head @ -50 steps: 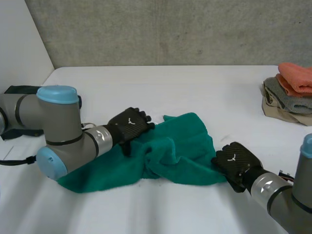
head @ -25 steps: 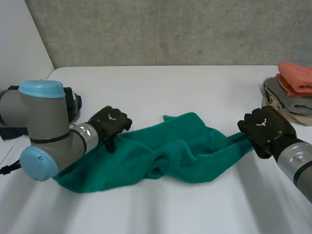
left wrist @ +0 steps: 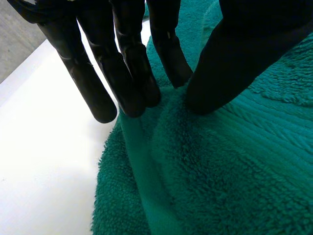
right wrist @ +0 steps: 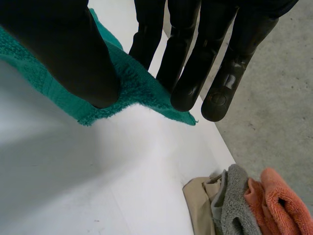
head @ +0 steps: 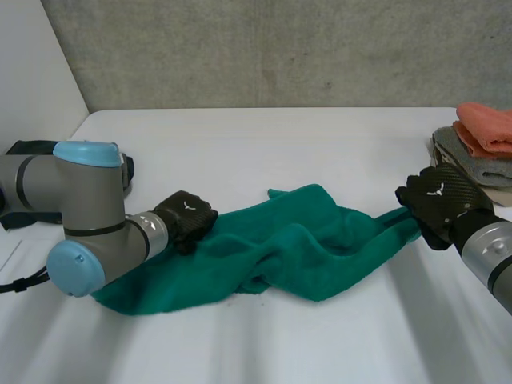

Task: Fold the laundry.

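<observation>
A rumpled green towel (head: 288,252) lies stretched across the middle of the white table (head: 264,144). My left hand (head: 186,218) is at the towel's left edge. In the left wrist view its fingers (left wrist: 129,73) and thumb pinch a raised fold of the towel (left wrist: 234,171). My right hand (head: 438,204) is at the towel's right end, holding it slightly off the table. In the right wrist view the right hand (right wrist: 190,58) grips the towel's corner (right wrist: 132,93) between thumb and fingers.
A stack of folded cloths (head: 480,148), orange on grey on beige, sits at the table's right edge, just beyond my right hand; the stack (right wrist: 234,205) also lies past the fingertips in the right wrist view. A grey wall runs behind the table.
My right hand has carried the towel's right corner to the right and upward, stretching the towel out. My left hand has slid left along the towel and its fingers have closed on the edge.
</observation>
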You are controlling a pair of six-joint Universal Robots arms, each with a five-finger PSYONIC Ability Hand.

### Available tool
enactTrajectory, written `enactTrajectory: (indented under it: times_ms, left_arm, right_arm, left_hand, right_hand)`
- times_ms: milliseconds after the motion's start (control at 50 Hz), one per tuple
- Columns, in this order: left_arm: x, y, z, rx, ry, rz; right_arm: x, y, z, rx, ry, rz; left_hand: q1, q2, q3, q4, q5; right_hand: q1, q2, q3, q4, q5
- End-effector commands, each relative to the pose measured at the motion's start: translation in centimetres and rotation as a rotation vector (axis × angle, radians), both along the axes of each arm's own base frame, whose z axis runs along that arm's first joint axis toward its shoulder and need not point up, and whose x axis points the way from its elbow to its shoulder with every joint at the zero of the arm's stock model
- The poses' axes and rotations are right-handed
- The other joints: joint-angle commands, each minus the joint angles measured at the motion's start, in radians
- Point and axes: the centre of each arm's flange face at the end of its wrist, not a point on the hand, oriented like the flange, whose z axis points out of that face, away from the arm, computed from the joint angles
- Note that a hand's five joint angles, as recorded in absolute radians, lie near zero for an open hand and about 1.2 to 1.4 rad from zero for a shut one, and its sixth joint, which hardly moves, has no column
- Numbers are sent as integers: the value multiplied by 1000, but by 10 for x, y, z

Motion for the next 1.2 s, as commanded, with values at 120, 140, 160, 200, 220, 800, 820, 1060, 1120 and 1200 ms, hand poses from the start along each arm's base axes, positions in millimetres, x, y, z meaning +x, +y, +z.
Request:
enactTrajectory:
  times_ms: [120,140,160,200,220,800,820,1060,1120,1200]
  left_arm:
    - [9,10,38,-66,-32,65]
    - [13,12,45,-74,-39,82]
    - [16,15,51,-81,-47,97]
    - [26,25,64,-82,-76,134]
    - [28,28,67,-78,-85,141]
    - [-9,-94,247,-1138,456,418]
    - [-6,-92,262,-1184,488,429]
    - [5,-81,219,-1042,511,428]
    - [11,-79,181,-926,501,437]
    - [15,-70,131,-781,455,445]
  right_arm:
    - [-19,-9,29,83,47,-55]
    - [-21,-8,31,102,58,-58]
    - [-23,-7,34,117,72,-59]
    - [-27,-1,36,175,139,-44]
    - [-27,3,35,202,168,-30]
    - [22,-154,160,-682,-239,-204]
    - [24,-154,176,-778,-274,-202]
    - [46,-141,163,-803,-327,-143]
    - [47,-140,139,-737,-302,-136]
    - [44,-136,97,-612,-259,-131]
  left_hand:
    - [244,209,218,210,248]
    - [244,209,218,210,248]
    - [244,209,218,210,248]
    - [244,209,218,210,248]
    - [244,209,218,210,248]
    - [244,209,218,210,248]
    - [244,209,218,210,248]
    - [244,209,218,210,248]
    - [244,209,218,210,248]
    - [244,209,218,210,248]
  right_hand:
    - [328,216,211,204,235]
    - [328,216,211,204,235]
    - [328,216,211,204,235]
    - [328,216,211,204,235]
    - [328,216,211,204,235]
    - [328,216,211,204,235]
    - [328,216,211,204,235]
    - [328,216,211,204,235]
    - [328,216,211,204,235]
    - [328,216,211,204,235]
